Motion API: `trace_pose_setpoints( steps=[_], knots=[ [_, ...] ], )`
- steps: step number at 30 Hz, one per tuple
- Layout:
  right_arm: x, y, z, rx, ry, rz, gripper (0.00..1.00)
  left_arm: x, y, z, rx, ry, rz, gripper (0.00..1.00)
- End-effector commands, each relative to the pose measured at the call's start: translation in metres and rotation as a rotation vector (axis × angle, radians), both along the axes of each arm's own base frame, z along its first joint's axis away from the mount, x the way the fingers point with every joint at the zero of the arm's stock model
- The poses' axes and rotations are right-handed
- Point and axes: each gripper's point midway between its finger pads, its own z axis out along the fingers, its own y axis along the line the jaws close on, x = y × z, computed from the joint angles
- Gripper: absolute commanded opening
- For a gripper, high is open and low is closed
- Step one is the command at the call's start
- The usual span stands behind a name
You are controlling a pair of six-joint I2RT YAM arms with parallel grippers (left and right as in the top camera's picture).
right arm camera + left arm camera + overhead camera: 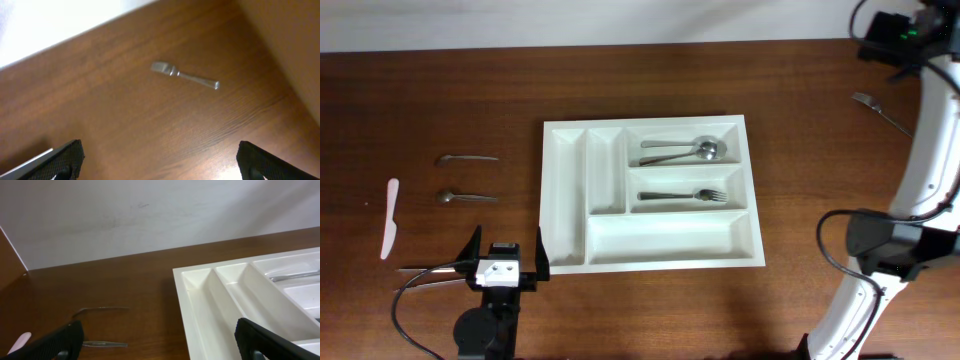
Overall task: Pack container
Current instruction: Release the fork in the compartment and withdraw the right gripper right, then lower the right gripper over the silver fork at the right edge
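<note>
- I see a plain white container [670, 240].
- Desk [440, 90]: reddish-brown, streaked wood grain.
- Far-right fork [185, 76]: silver.
- Left knife [390, 217]: pale white.

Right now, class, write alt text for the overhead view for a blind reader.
A white five-compartment container sits on a brown table, holding spoons and a fork. Two metal utensils, a white knife and another fork lie outside it.

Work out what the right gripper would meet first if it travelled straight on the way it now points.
Probably the bare brown wooden table, just short of the small silver metal fork lying ahead of the open right gripper. Depth is unclear, so it might touch the fork first.
</note>
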Motion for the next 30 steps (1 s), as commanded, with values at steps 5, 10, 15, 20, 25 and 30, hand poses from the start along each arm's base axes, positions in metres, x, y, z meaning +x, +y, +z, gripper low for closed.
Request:
trace_pose_setpoints(
  steps=[5,10,15,20,25,30],
  knots=[
    [0.013,-0.015,-0.012,0.000,0.008,0.316,0.99,0.000,0.003,-0.001,0.013,0.003,0.012,0.99],
    [0.021,-0.010,-0.028,-0.146,0.035,0.838,0.99,0.000,0.003,-0.001,0.013,0.003,0.012,0.99],
    [0.046,-0.074,-0.042,-0.166,-0.018,0.570,0.99,0.000,0.003,-0.001,0.013,0.003,0.012,0.99],
    [0.061,-0.118,-0.091,-0.121,-0.002,0.426,0.99,0.000,0.003,-0.001,0.013,0.003,0.012,0.99],
    [0.068,-0.130,-0.149,-0.066,0.063,0.422,0.99,0.000,0.003,-0.001,0.013,0.003,0.012,0.99],
    [0.078,-0.136,-0.185,-0.048,0.082,0.423,0.99,0.000,0.003,-0.001,0.013,0.003,0.012,0.99]
  ],
)
